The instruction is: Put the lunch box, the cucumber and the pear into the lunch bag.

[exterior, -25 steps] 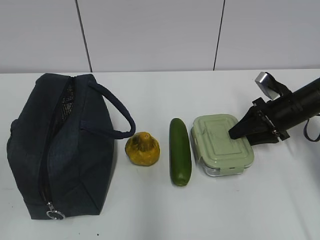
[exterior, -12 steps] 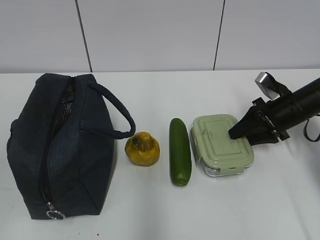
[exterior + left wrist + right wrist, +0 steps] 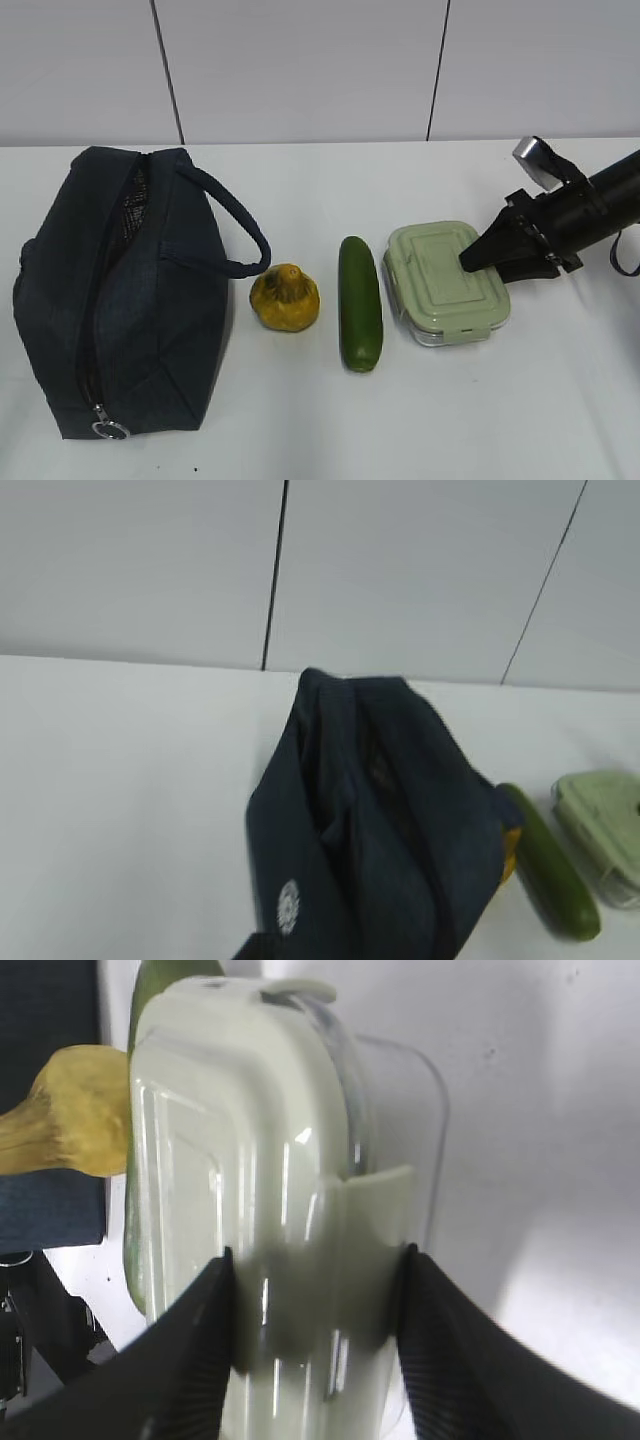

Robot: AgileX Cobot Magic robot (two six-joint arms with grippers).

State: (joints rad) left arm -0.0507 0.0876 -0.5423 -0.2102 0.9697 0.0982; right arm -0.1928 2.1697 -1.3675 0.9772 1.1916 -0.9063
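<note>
Black and narrow, the right gripper clasps the small clear lunch box with the pale sage-green snap-lock lid across its near end; in the right wrist view its two dark fingers pinch the box's near end, the jaws spread less wide than the box. That box sits on the white table, slightly skewed, just right of the long dark green cucumber, with the squat yellow-orange pear further left and the large dark navy fabric lunch bag at the far left, its top zipper open. The exterior and right wrist views show the bag's metal ring pull. The left wrist view looks down on the bag, the cucumber and the box's corner, but shows only a dark fingertip of the left gripper, so I cannot tell its state
</note>
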